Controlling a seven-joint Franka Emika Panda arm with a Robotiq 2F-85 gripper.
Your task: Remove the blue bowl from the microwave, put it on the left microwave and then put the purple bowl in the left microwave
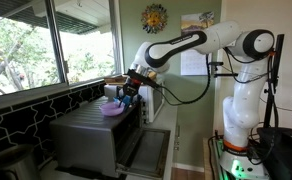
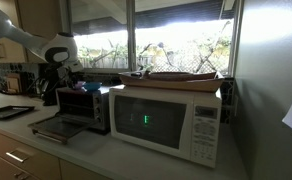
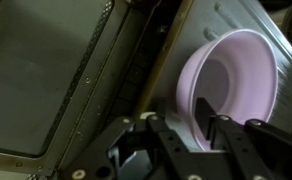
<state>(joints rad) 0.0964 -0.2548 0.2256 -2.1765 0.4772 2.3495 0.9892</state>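
Note:
The purple bowl (image 3: 236, 75) is pale lavender and sits at the front of the top of the grey steel oven (image 1: 86, 135), as an exterior view shows (image 1: 111, 109). My gripper (image 3: 196, 130) straddles its rim, one finger inside the bowl and one outside, closing on it. In an exterior view the gripper (image 1: 126, 98) hangs over the oven top. A small blue shape just behind it (image 1: 125, 90) looks like the blue bowl, mostly hidden by the gripper. The oven's drop-down door (image 2: 54, 128) lies open.
A white microwave (image 2: 166, 122) stands beside the grey oven (image 2: 83, 106) on the counter, with a flat tray-like thing on top (image 2: 181, 76). Windows run behind the counter. A dark tray (image 2: 8, 112) lies on the counter further along.

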